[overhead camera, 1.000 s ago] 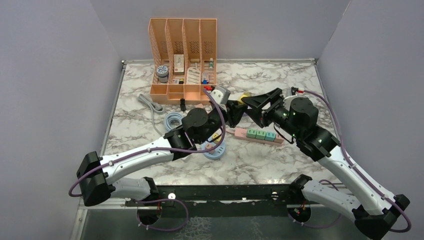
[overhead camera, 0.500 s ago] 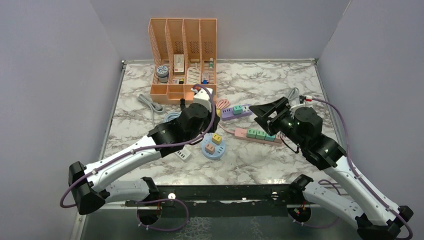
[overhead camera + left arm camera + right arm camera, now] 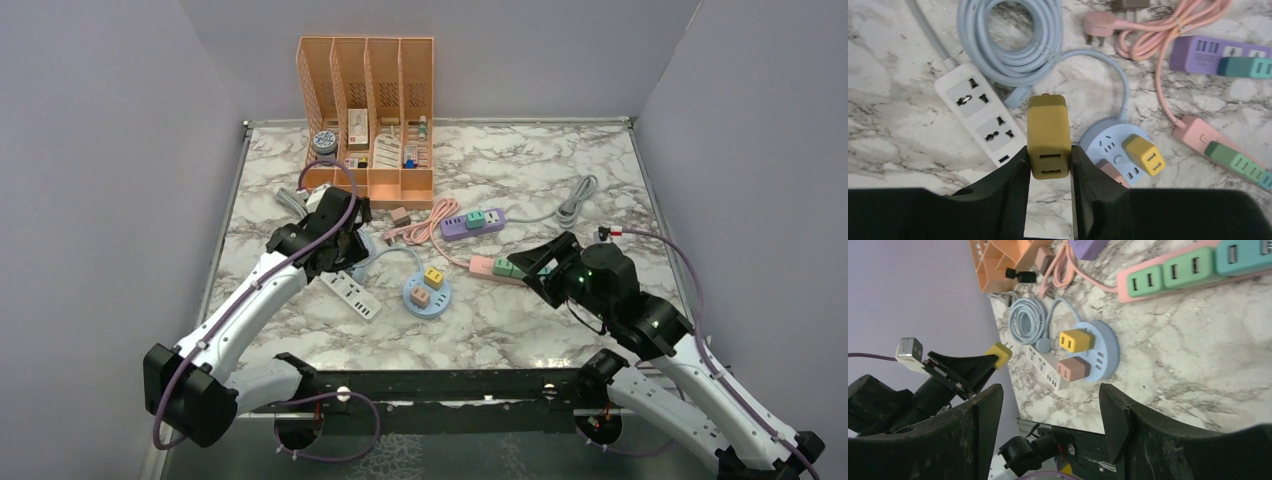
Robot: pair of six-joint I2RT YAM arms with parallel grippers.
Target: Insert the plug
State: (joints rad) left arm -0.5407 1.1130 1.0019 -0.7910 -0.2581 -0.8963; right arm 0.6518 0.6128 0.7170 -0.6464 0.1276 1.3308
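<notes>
Gripped mustard-yellow charger plug (image 3: pixel 1048 132) in left gripper (image 3: pixel 1049 165), near white power strip (image 3: pixel 979 120) at left. Showed right gripper (image 3: pixel 1050 395) gaping, empty. Needed plug squared over a socket before pressing straight down.

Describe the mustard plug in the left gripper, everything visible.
The mustard plug is a boxy, matte plastic adapter. Two slot ports show on its near face; metal prongs point away. Fingers of the left gripper clamp its sides. It hangs above the marble table, between the white strip and the round blue hub.
</notes>
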